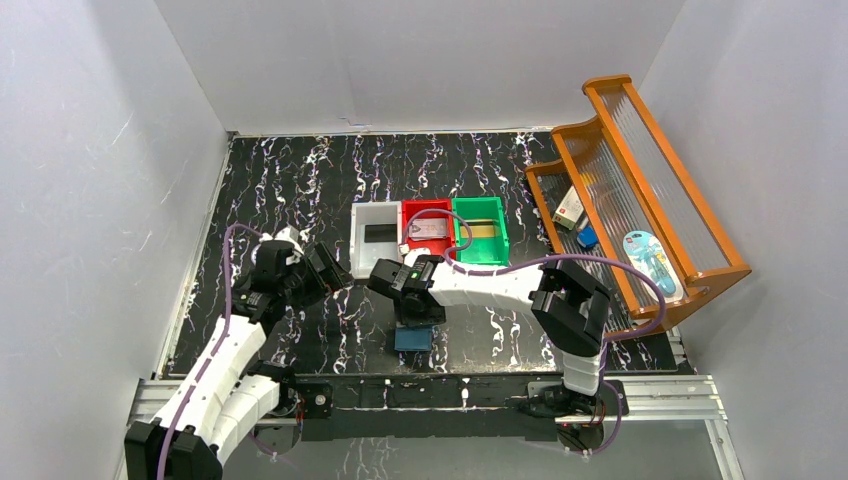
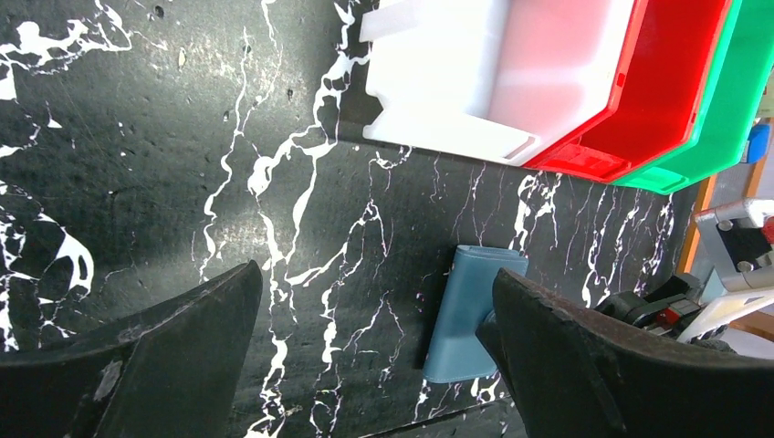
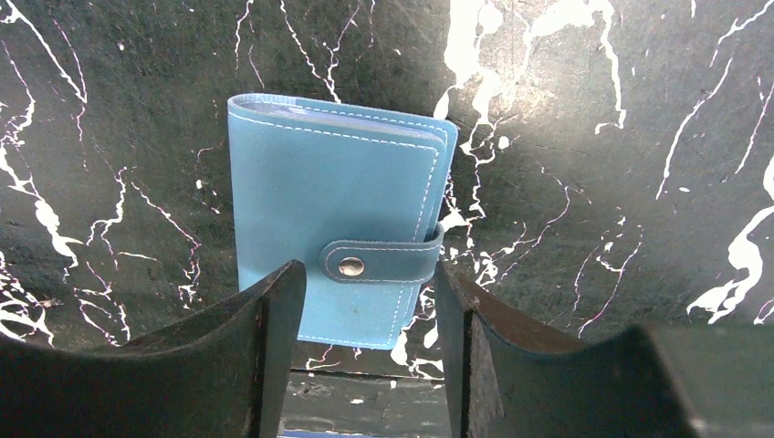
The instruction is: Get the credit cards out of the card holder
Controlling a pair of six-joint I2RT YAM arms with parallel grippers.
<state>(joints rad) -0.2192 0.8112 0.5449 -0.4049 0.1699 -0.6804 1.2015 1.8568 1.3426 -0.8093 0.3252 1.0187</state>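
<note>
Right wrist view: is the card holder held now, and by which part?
Cannot be told: the right gripper's fingers flank the card holder at its snap-tab end, contact unclear.

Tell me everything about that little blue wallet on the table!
The card holder is a small teal-blue wallet, leather-like, with pale stitching. It is closed, its strap fastened by a metal snap. It lies flat on the black marbled table, near the arms' edge. The right gripper hovers open over its snap end; contact is unclear.
</note>
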